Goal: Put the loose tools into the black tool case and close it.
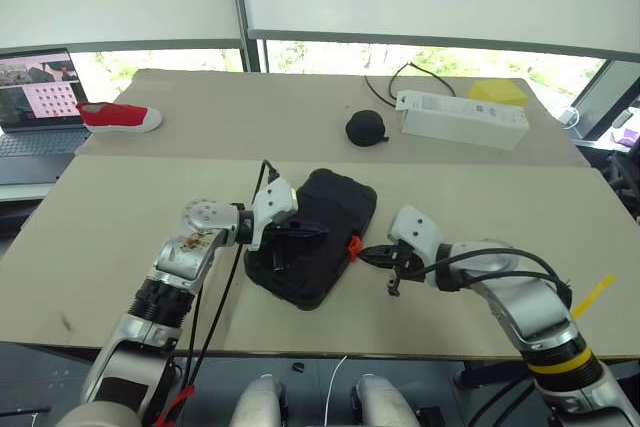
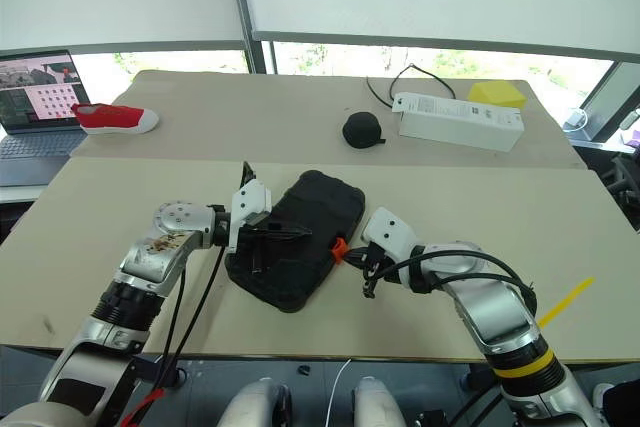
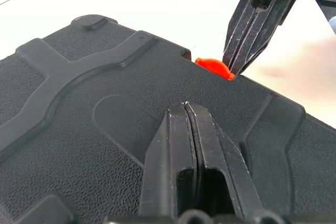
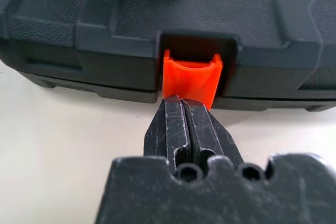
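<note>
Black tool case [image 1: 312, 237] lies lid-up shut near the front edge of the table [image 1: 120, 207], textured lid, ribbed. Orange latch [image 4: 190, 80] on its side not looking snapped home. Left gripper [image 3: 185, 109], fingers pressed together, rests on the lid, likely pinning it. Right gripper [image 4: 181, 103], fingers together too, tips at the latch, probably to push it closed

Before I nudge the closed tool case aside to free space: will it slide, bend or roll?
The black tool case looks like stiff moulded plastic, so probably no bending. It lies flat, so it should slide, not roll. Its textured lid may grip well.
</note>
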`<state>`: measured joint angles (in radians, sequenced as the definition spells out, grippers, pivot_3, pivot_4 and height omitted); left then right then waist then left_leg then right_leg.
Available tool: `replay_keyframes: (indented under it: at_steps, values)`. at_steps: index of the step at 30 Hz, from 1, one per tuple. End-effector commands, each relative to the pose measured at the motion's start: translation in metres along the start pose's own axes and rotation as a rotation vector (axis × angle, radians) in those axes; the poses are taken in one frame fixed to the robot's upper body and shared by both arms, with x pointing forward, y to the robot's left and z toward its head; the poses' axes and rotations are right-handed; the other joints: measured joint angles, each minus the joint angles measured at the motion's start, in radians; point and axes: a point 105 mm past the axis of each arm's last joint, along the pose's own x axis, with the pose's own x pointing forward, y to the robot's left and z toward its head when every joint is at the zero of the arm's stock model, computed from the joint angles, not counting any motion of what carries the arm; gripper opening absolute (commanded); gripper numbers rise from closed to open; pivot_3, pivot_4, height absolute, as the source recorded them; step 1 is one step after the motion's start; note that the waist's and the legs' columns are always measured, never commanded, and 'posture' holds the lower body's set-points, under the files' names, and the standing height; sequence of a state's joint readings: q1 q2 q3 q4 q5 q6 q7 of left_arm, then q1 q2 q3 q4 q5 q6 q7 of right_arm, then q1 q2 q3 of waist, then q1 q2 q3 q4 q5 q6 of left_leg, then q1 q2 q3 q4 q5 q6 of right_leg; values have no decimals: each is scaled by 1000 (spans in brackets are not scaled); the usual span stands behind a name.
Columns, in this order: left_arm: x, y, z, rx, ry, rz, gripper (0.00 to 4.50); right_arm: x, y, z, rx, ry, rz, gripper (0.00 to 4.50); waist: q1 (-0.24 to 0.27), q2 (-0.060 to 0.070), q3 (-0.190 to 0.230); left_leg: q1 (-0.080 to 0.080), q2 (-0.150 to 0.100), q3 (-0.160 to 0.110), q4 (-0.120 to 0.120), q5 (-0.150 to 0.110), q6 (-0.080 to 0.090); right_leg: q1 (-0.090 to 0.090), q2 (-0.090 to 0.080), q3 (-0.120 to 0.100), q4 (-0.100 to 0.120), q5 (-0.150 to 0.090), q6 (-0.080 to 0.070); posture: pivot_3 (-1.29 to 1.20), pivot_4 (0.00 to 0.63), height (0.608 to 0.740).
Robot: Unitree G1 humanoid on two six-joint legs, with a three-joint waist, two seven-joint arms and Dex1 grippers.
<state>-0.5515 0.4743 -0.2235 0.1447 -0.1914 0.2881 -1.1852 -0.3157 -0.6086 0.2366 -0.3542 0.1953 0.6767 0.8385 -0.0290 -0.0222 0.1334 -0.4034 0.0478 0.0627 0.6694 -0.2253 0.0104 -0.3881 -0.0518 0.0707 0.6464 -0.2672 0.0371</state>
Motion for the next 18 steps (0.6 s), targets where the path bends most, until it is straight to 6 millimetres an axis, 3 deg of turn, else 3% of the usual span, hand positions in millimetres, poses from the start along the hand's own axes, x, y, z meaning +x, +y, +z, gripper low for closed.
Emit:
replay_keyframes:
  at_steps: [1, 18]
  values:
    - [4, -20, -53, -170, 153, -50, 72, 5, 2, 17, -55, -62, 9, 0, -3, 0, 0, 0, 0, 0, 0, 0, 0, 0, 0, 0, 0, 0, 0, 0, 150, 740]
    - [-1, -20, -60, -201, 170, -31, 72, 25, 10, 37, 9, -188, 61, 0, -19, -1, -1, 10, 3, -4, -7, 0, 0, 1, 8, 7, 0, -3, 1, 0, 150, 740]
